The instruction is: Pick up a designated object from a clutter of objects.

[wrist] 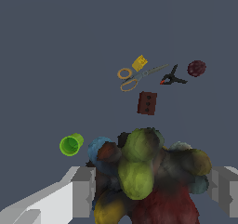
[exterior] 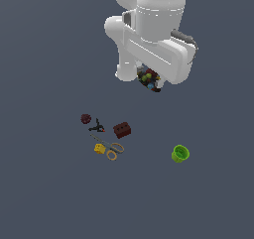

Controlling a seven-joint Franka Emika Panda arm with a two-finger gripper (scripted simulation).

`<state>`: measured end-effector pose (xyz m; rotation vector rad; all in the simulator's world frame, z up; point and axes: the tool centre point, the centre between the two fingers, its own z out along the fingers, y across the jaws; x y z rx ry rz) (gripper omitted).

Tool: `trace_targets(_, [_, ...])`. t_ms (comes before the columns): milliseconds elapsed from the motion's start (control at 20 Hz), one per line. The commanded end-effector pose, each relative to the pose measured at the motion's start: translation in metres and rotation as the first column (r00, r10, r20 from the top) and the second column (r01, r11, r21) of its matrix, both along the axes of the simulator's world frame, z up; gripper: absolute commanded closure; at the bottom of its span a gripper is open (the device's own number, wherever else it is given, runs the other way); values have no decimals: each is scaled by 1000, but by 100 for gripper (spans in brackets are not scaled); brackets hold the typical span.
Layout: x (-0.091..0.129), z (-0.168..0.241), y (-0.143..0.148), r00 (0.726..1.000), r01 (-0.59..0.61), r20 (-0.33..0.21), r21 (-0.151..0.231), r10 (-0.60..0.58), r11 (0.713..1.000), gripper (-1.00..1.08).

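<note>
The designated object (exterior: 149, 78), a dark lumpy toy with red, green, yellow and blue specks, hangs under the white arm, well above the floor. In the wrist view the toy (wrist: 146, 176) fills the space between the two grey fingers (wrist: 83, 190), and my gripper (wrist: 153, 190) is shut on it. The clutter lies on the floor away from the toy: a maroon ball (exterior: 86, 118), a black-red tool (exterior: 97, 127), a brown brick (exterior: 122, 130), a yellow block (exterior: 99, 149) and tan-ringed scissors (exterior: 112, 150). In the exterior view my gripper is mostly hidden behind the arm.
A green cup (exterior: 180, 153) stands upright toward the exterior view's right, apart from the group; the cup (wrist: 71, 144) also shows in the wrist view. The floor is a flat dark grey surface.
</note>
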<state>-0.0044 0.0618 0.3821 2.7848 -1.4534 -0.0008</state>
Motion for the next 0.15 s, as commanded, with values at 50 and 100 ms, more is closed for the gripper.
trace_targets(50, [2, 4, 0, 1000, 0, 1, 0, 0, 1000, 108])
trace_targets(100, [2, 4, 0, 1000, 0, 1, 0, 0, 1000, 108])
